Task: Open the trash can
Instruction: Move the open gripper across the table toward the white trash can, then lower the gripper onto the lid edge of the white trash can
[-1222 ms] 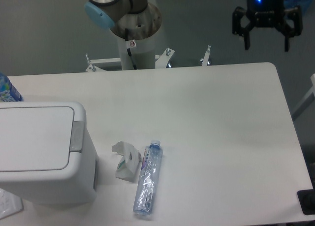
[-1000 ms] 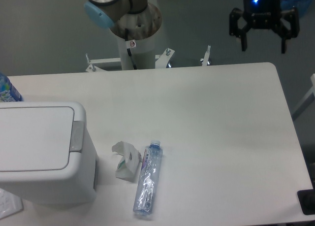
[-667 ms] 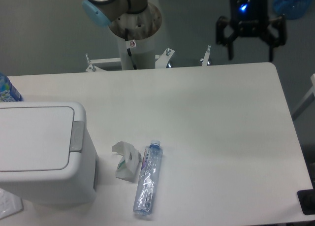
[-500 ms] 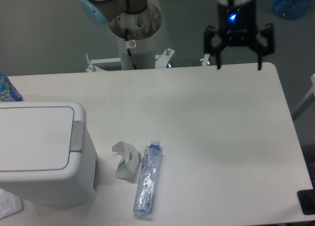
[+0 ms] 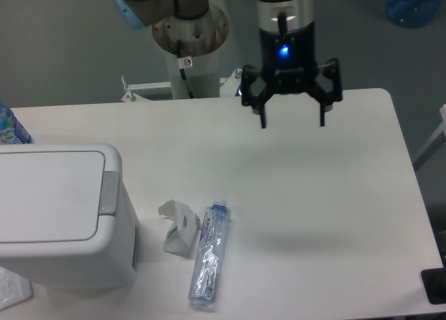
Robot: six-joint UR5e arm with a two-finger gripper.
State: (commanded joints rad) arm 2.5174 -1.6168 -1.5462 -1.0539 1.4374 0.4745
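Step in hand: approach, trash can (image 5: 59, 219) not yet touched, lid shut.
Gripper (image 5: 292, 119) above far middle of desk (image 5: 313, 194), fingers spread wide, holding nothing.
Trash can at near left: boxy white smooth plastic, rounded corners, flat rectangular lid, grey push tab (image 5: 109, 192) on right edge.
Next move, likely: travel left and nearer, descend onto tab, press.
Between: crumpled clear bottle (image 5: 209, 252), small folded carton (image 5: 178, 227).
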